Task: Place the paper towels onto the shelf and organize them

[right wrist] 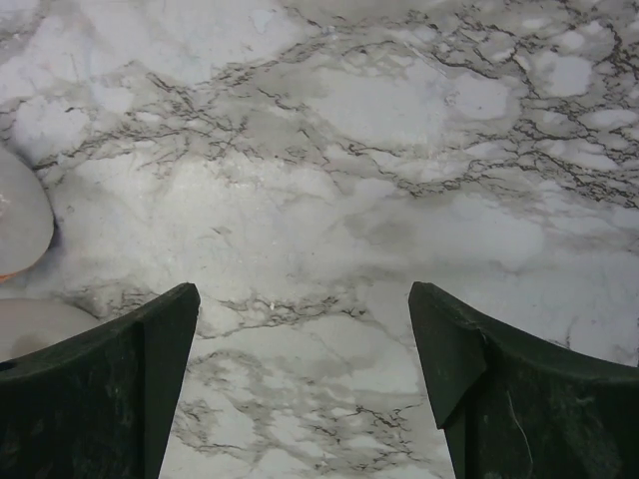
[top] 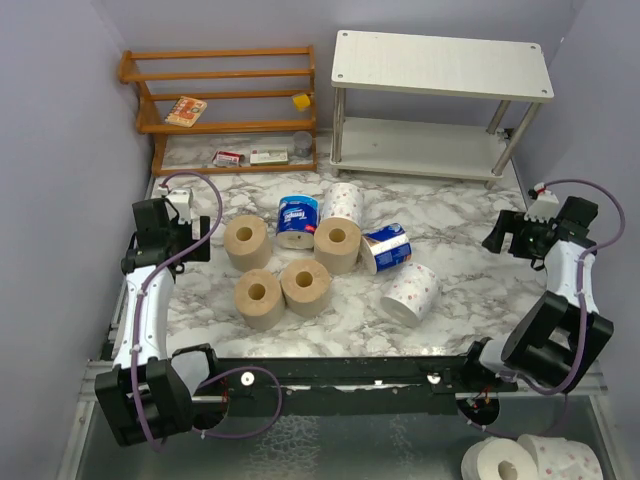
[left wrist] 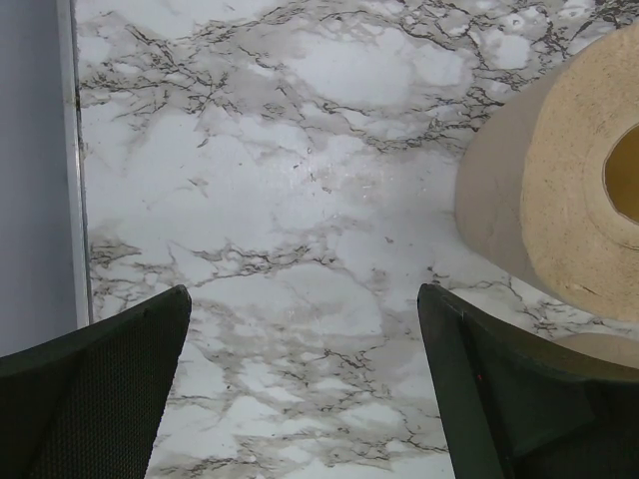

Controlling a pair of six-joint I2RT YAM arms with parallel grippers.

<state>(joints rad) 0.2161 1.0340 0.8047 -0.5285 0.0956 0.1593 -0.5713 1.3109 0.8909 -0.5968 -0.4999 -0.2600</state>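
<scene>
Several tan-brown paper towels [top: 306,288] stand on end in a cluster mid-table. Among them are two blue-and-white wrapped rolls [top: 297,221] and two white dotted rolls [top: 411,294], some lying on their sides. The shelf [top: 440,65], white boards on silver legs, stands at the back right with both tiers bare. My left gripper [top: 152,230] hovers left of the cluster, open [left wrist: 305,291] over bare marble, with a tan roll [left wrist: 559,190] just off its right finger. My right gripper [top: 508,236] is at the right side, open [right wrist: 303,289] over bare marble.
An orange-brown wooden rack [top: 225,100] with small items stands at the back left. Walls close in the left, back and right sides. Two more rolls [top: 520,460] lie below the table's near right edge. A pale rounded thing [right wrist: 20,220] shows at the right wrist view's left edge.
</scene>
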